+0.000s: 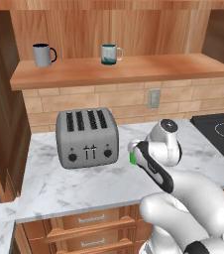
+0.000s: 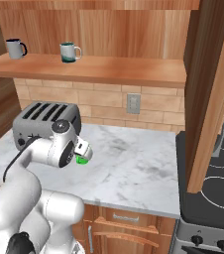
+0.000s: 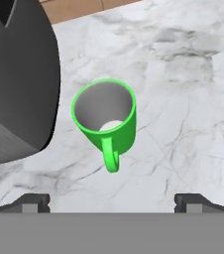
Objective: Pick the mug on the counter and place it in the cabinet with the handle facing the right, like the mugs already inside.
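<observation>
While the gripper (image 3: 112, 201) is held spread above the counter (image 3: 193, 99), the green mug (image 3: 106, 121) is seen upright directly below, handle (image 3: 111, 156) turned toward the hand.

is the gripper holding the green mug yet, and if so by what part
Nothing is held. The gripper is open, fingertips spread wide above the green mug, which stands free on the counter, beside the toaster.
</observation>
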Tool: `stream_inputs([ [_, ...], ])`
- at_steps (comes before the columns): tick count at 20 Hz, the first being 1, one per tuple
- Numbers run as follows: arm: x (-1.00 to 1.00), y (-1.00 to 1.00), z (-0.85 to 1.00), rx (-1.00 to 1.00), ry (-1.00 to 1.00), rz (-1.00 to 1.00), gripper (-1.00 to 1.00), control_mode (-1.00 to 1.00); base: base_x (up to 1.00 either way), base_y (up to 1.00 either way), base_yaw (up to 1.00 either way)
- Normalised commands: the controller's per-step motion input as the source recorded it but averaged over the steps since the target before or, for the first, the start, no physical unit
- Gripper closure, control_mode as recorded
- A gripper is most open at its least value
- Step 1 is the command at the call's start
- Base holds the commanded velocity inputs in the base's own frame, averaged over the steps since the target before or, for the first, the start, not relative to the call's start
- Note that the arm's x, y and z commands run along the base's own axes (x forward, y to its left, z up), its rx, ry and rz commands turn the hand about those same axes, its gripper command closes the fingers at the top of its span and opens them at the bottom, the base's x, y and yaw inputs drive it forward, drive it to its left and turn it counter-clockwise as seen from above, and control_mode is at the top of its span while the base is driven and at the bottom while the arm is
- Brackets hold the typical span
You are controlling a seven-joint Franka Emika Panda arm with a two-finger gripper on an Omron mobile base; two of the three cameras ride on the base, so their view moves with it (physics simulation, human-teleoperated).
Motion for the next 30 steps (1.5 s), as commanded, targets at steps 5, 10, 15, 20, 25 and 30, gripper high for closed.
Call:
stream_inputs([
  [5, 0.12, 0.12, -0.44, 0.0, 0.0, 0.0, -1.0, -1.0, 0.0, 0.0, 0.0],
  [10, 0.05, 0.03, -0.43, 0.0, 0.0, 0.0, -1.0, -1.0, 0.0, 0.0, 0.0],
  [15, 0.09, 0.0, -0.37, 0.0, 0.0, 0.0, -1.0, -1.0, 0.0, 0.0, 0.0],
  [20, 0.1, 0.0, -0.3, 0.0, 0.0, 0.0, -1.0, -1.0, 0.0, 0.0, 0.0],
  [25, 0.13, 0.0, -0.27, 0.0, 0.0, 0.0, -1.0, -1.0, 0.0, 0.0, 0.0],
  [30, 0.09, 0.0, -0.23, 0.0, -0.01, 0.0, -1.0, -1.0, 0.0, 0.0, 0.0],
])
